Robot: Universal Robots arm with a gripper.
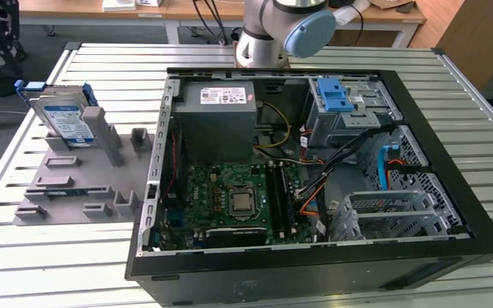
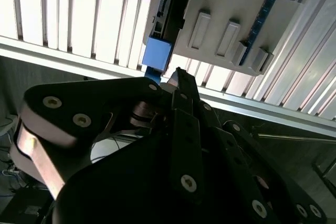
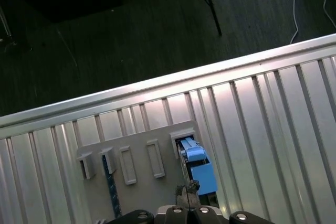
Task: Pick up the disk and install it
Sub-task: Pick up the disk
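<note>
The disk (image 1: 65, 114) stands on edge in a slot at the far end of the grey holder (image 1: 75, 186), on the exterior view's left. It is silver with a blue-and-white label and a blue rail frame. In both wrist views I look down on it edge-on, and its blue frame (image 3: 198, 167) (image 2: 157, 54) sticks up from the holder (image 3: 136, 156) (image 2: 231, 19). My gripper (image 3: 188, 188) (image 2: 177, 74) hangs well above it, fingertips together and holding nothing.
An open black computer case (image 1: 452, 212) lies on the slatted metal table (image 1: 101, 58), on the exterior view's right. Inside are a grey power-supply box (image 1: 221, 119), the motherboard (image 1: 238, 199) and a drive cage with a blue latch (image 1: 334, 96). The arm's base (image 1: 259, 48) stands behind the case.
</note>
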